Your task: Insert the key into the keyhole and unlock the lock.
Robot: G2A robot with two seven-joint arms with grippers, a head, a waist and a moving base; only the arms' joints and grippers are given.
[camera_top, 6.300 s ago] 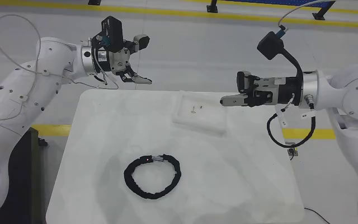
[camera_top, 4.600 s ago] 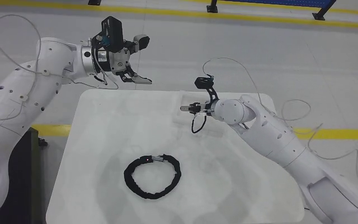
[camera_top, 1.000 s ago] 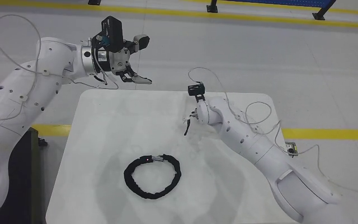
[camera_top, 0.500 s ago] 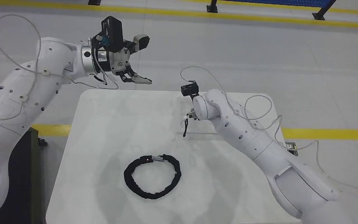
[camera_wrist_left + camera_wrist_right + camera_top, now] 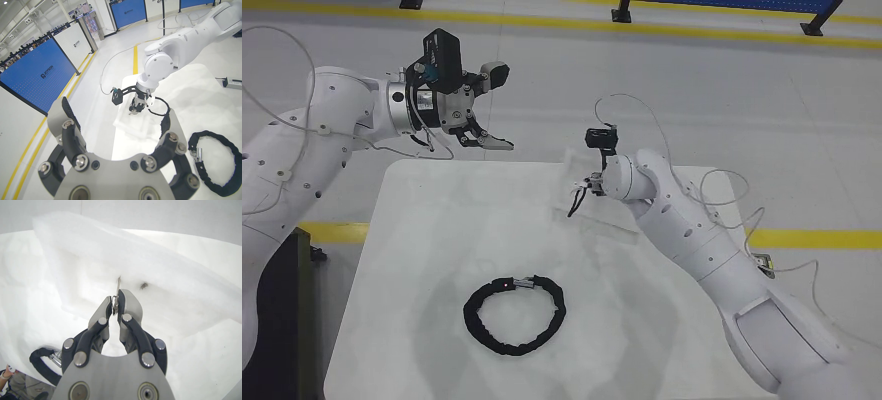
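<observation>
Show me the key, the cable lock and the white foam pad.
key [image 5: 118, 284]: right wrist view, on its bare blade.
cable lock [image 5: 473, 315]: top view, on the black sleeve.
white foam pad [image 5: 132, 126]: left wrist view, on its bare top face.

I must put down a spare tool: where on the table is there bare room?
Bare: the table from its left edge to the lock, and the strip between lock and foam pad. Crowded: the far middle, where the right pincer holds the key at the pad; its arm hangs over the right side.
</observation>
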